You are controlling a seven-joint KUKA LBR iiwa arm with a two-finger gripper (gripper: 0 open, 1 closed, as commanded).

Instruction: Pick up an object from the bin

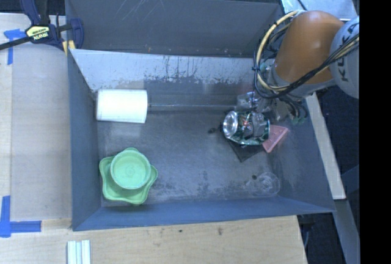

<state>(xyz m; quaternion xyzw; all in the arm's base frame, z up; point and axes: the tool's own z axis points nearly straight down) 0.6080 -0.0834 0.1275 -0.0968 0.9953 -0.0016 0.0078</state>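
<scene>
A small pink wedge-shaped piece (278, 137) lay on the floor of the grey metal bin (183, 24), on its right side, close to the right wall. Its left end was hidden beneath the gripper (244, 126), so whether the two touched could not be made out. The gripper sat low over the bin floor just left of the pink piece, a cluster of shiny metal and green parts with a dark shadow under it. Whether it was spread or pressed together could not be told from above, and nothing could be seen pinched in it. Above it rose the arm's orange cover (308, 43), looped with yellow and black cables (264, 58), reaching in over the right rim.

Well apart from the gripper, a white cylinder (122, 106) lay on its side near the left wall, towards the back. In the near left corner sat a green flower-shaped cup (126, 175), upright, its round opening facing up.
</scene>
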